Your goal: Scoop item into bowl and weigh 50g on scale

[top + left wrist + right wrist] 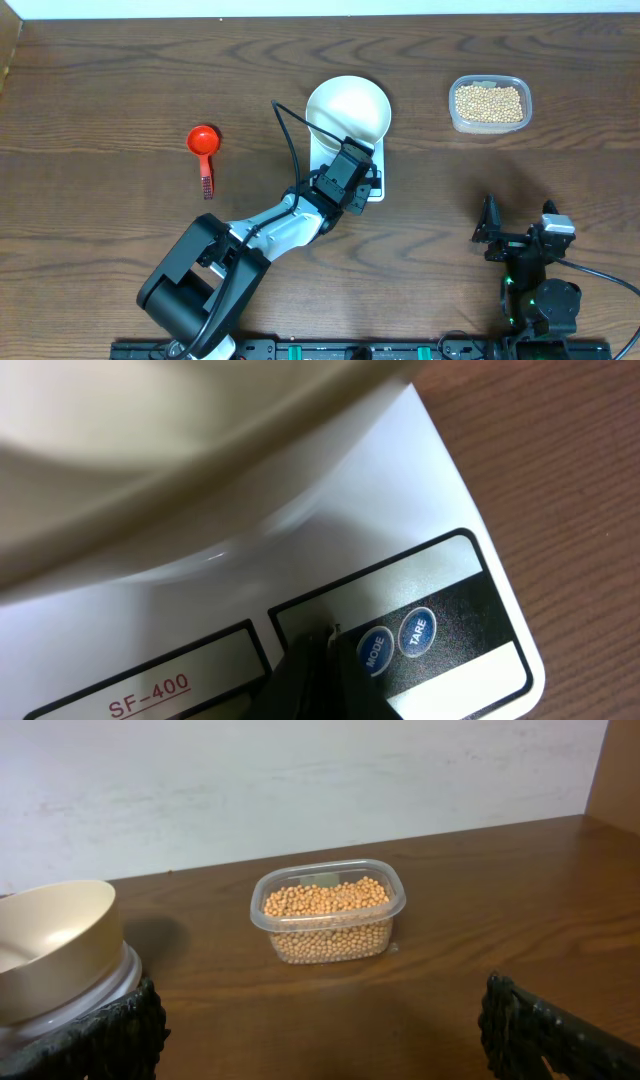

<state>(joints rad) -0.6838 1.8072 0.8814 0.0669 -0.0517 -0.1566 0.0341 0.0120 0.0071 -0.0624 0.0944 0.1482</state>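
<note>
Overhead: bowl (348,108) sits on the scale (379,158) and looks empty; left end effector (362,183) hangs over the scale's 6 o'clock edge; beans (489,102) are in the tub (455,118) out at 2 o'clock, nearer the right arm; red scoop (204,145) at 9 o'clock, handle running 12-to-6.

Left wrist: tips (322,660) clenched, holding nothing; MODE button (375,651) just at their 3 o'clock, TARE button (417,633) beyond; I'd guess a button press is next.

Right wrist: right end effector (320,1015) spread wide, empty; beans dead ahead at 12 on the worktop (480,920).
</note>
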